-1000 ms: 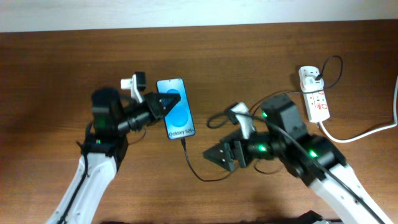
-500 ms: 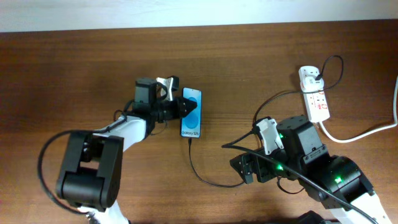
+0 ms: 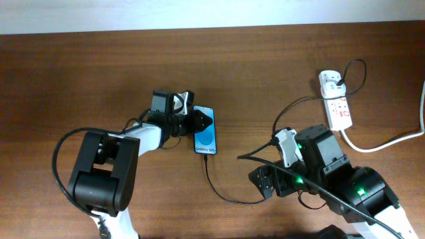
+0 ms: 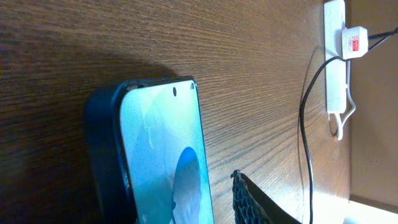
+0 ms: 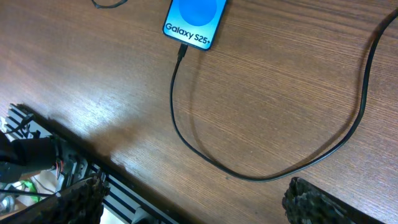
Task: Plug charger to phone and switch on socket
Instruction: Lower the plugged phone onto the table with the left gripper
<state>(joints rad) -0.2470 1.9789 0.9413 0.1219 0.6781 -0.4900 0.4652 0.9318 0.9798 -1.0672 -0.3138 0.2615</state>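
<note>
The phone (image 3: 205, 133) lies on the table with its blue screen up. It also shows in the left wrist view (image 4: 165, 155) and the right wrist view (image 5: 194, 17). The black charger cable (image 3: 222, 193) has its connector tip (image 5: 181, 51) in the phone's bottom end. It loops right and up to a white plug head on the socket (image 3: 339, 106). My left gripper (image 3: 201, 122) is open and straddles the phone's top end, with a gap beside its right finger (image 4: 255, 205). My right gripper (image 3: 263, 183) is open and empty above the cable loop (image 5: 186, 137).
The socket's thick white cord (image 3: 385, 141) runs off the right edge. The socket (image 4: 336, 56) and the black cable (image 4: 305, 124) show far off in the left wrist view. The table top lies under my right gripper.
The phone and my left gripper have shifted right and the phone has turned more upright. My right gripper has pulled back from the phone toward the front right.
</note>
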